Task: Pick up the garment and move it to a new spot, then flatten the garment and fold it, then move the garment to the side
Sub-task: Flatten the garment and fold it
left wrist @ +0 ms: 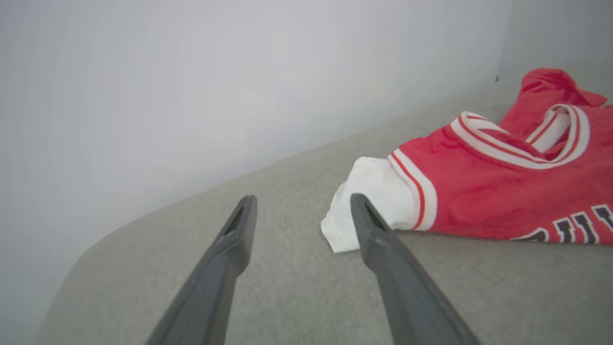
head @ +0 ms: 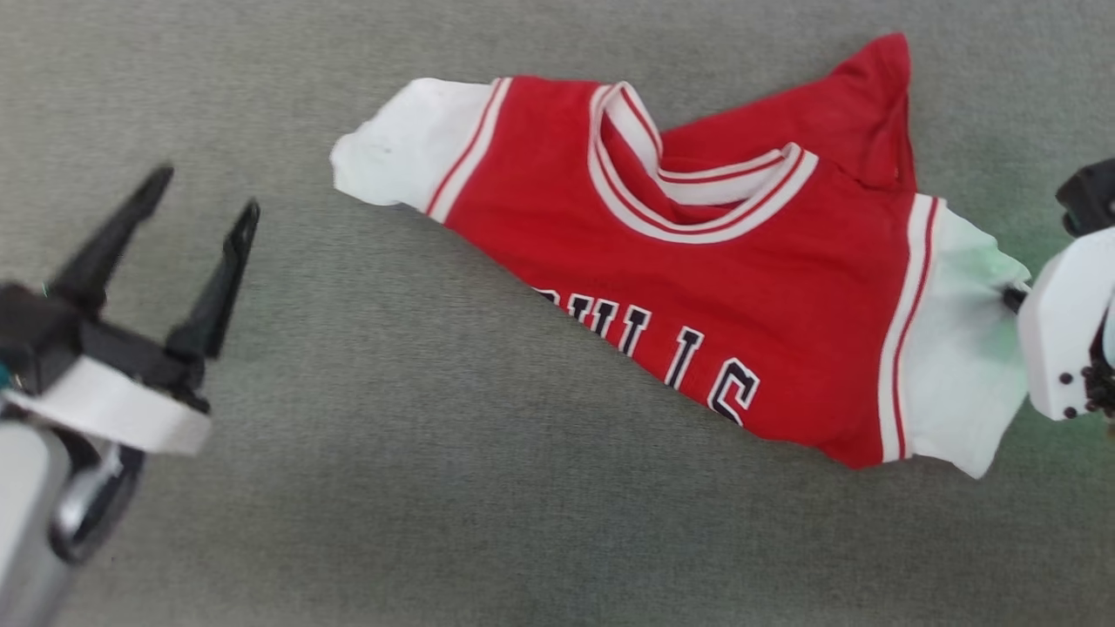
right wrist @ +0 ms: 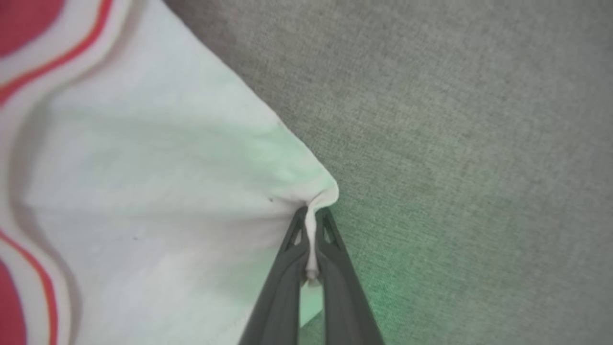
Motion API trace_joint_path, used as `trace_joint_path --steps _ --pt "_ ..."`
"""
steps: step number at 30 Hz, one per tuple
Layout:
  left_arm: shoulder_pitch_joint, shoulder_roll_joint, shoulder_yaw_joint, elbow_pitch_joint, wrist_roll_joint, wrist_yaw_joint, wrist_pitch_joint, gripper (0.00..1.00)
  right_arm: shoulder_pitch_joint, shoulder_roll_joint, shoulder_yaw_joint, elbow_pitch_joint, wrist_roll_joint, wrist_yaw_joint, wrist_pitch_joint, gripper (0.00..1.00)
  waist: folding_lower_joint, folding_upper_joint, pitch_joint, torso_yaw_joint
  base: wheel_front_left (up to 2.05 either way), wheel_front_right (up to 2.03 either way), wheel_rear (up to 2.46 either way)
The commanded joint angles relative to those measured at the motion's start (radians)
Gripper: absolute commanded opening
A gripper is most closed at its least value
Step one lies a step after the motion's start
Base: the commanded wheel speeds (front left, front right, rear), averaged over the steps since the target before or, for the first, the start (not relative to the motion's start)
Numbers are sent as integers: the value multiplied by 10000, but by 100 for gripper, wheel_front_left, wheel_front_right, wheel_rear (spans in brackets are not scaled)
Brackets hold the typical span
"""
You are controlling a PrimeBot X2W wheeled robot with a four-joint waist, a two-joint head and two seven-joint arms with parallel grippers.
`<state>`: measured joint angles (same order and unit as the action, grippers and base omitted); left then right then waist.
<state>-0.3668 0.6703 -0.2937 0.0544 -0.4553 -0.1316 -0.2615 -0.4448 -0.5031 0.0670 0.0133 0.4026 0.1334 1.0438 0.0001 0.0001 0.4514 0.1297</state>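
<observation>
Left gripper (head: 207, 187) gapes wide, empty. Right gripper (right wrist: 312, 211) pinches the white sleeve hem of the thin red white-sleeved T-shirt (head: 697, 287), rumpled on the grey cloth surface (head: 435, 488). Two-handed grasp underway, I'd say; next needs the left gripper on the other sleeve.

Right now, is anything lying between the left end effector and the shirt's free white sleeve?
Nothing visible. Bare grey surface lies between the open left end effector and that sleeve of the shirt. The right end effector is shut on a corner of the other sleeve.
</observation>
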Motion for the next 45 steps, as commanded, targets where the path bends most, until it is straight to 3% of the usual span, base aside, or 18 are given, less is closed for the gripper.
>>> trace_joint_path --steps 1,6,10,17,20,27,34,35,37,45 --pt "-283 176 -200 13 -183 22 -48 100 24 134 140 153 -58 -50 -40 0 -1 -1 126 -121 0 0 0" --pt "-2819 1940 -3079 126 -2256 25 888 100 -140 312 409 186 -190 -50 -192 0 -1 -1 512 -407 0 0 0" --pt "-5063 2526 -5004 723 -4101 24 2284 100 -389 473 675 145 -286 -50 -223 0 -1 -1 860 -632 0 0 0" --pt "-7959 2646 -7371 1643 -7036 24 4621 100 -886 667 1032 86 -489 -51 -192 0 -1 -1 1479 -973 0 0 0" --pt "-8847 2722 -8043 1977 -7738 24 5229 100 -1024 752 1114 104 -586 -53 -166 0 -1 -1 1700 -1070 0 0 0" --pt "-9870 2667 -9452 2509 -8485 22 5727 100 -1171 997 1303 260 -742 -53 -267 0 -1 -1 2053 -1250 0 0 0" --pt "-9911 2434 -9903 2927 -8513 23 6217 100 -1319 1148 1440 302 -813 -53 -326 0 -1 -1 2212 -1342 0 0 0" --pt "-9869 2384 -9935 2893 -8574 23 6374 85 -1330 1158 1449 296 -809 -53 -344 0 -1 -1 2221 -1355 0 0 0" --pt "-9811 2335 -9974 2884 -8785 22 6603 0 -1355 1169 1470 290 -818 -53 -375 0 -1 -1 2236 -1378 0 0 0" --pt "-9889 2383 -9939 2811 -8984 13 6371 0 -1506 1195 1395 138 -891 -53 -822 0 -1 -1 2031 -1406 0 0 0"
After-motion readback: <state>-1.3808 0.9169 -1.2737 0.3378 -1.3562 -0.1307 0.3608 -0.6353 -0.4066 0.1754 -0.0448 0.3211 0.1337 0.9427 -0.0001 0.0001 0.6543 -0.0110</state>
